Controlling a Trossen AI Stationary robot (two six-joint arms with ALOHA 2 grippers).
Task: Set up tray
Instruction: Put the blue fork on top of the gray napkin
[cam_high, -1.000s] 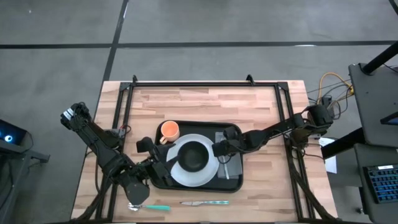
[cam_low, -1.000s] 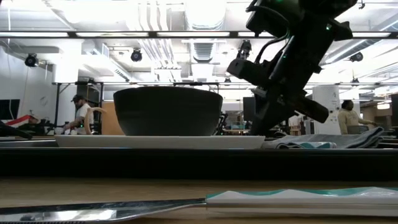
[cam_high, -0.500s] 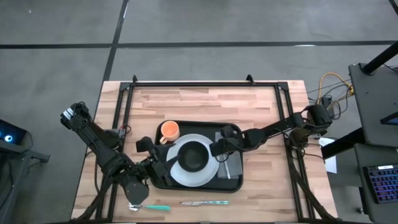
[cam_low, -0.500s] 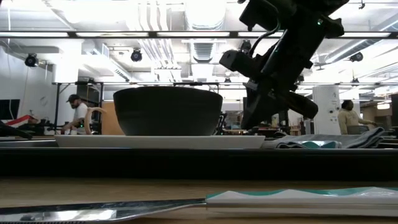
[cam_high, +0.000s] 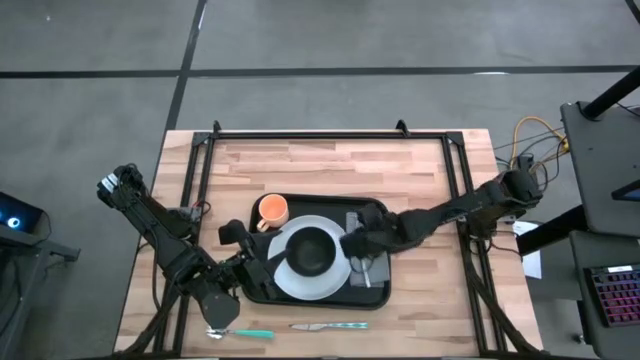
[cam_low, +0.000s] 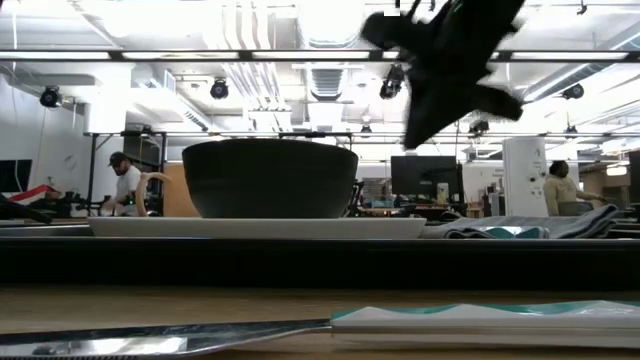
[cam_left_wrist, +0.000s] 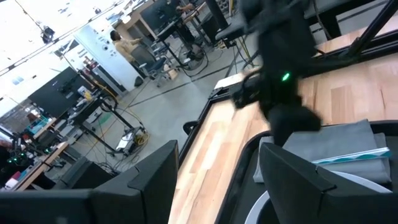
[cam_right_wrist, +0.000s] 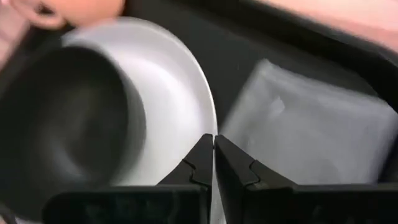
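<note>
The black tray (cam_high: 330, 207) lies mid-table and carries a white plate (cam_high: 335, 281) with a black bowl (cam_high: 312, 250) on it. An orange cup (cam_high: 272, 210) stands at the tray's far left corner, and a grey folded napkin (cam_high: 373, 268) lies at its right end. My right gripper (cam_high: 350, 243) is shut and hangs in the air above the gap between plate rim and napkin (cam_right_wrist: 213, 142), well above the tray (cam_low: 425, 120). My left gripper (cam_high: 258, 268) is open at the tray's left end (cam_left_wrist: 217, 183), beside the plate.
A knife (cam_high: 330, 325) and a teal-handled utensil (cam_high: 240, 333) lie on the wooden table near its near edge, in front of the tray (cam_low: 300, 262). Black frame rails run along the table's far, left and right sides. Bare wood lies beyond the tray's far side.
My right gripper has risen from just above the napkin to well above the tray and shifted slightly toward the near edge, moving fast enough to blur. The tray, plate, bowl, cup and napkin have stayed in place.
</note>
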